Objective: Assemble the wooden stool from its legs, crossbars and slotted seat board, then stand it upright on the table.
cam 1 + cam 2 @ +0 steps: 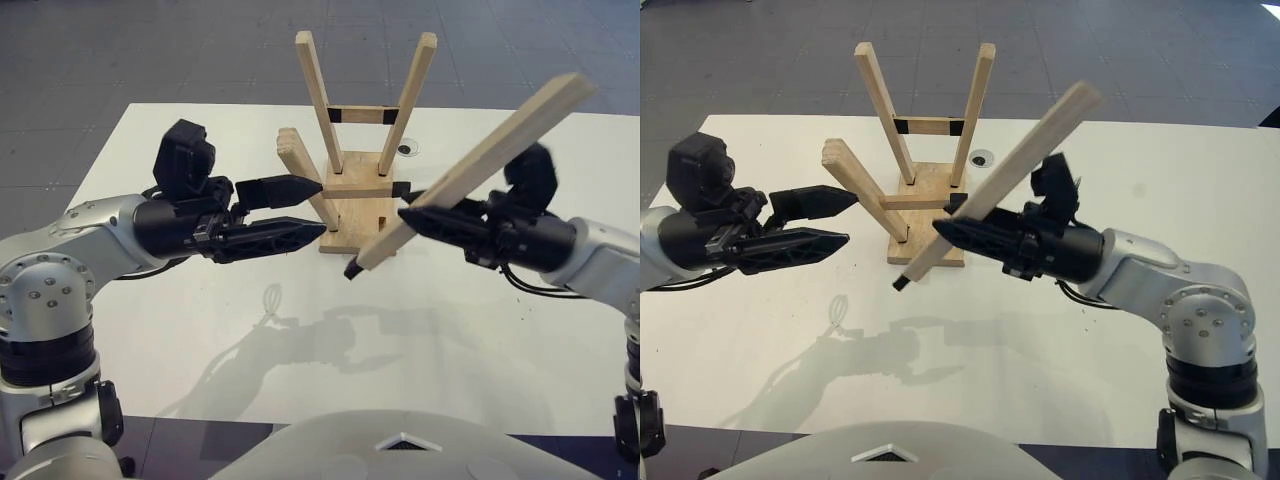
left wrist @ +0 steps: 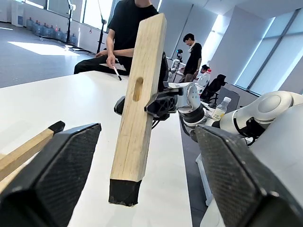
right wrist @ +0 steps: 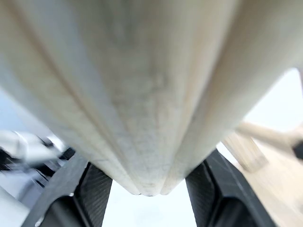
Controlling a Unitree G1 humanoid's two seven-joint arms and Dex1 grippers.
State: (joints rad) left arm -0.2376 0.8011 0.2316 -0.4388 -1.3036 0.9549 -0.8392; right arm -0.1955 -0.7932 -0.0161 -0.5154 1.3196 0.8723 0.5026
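The half-built stool stands upside down on the white table: a seat board with three legs pointing up, two joined by a crossbar, and a second crossbar lower down. My right gripper is shut on a loose wooden leg, held slanted with its black-capped end down near the board's front edge. That leg also stands between the open fingers in the left wrist view. My left gripper is open just left of the board, beside the short tilted leg.
The white table has free room in front of and to both sides of the stool. A small round black mark lies behind the stool. Dark floor lies beyond the table's far edge.
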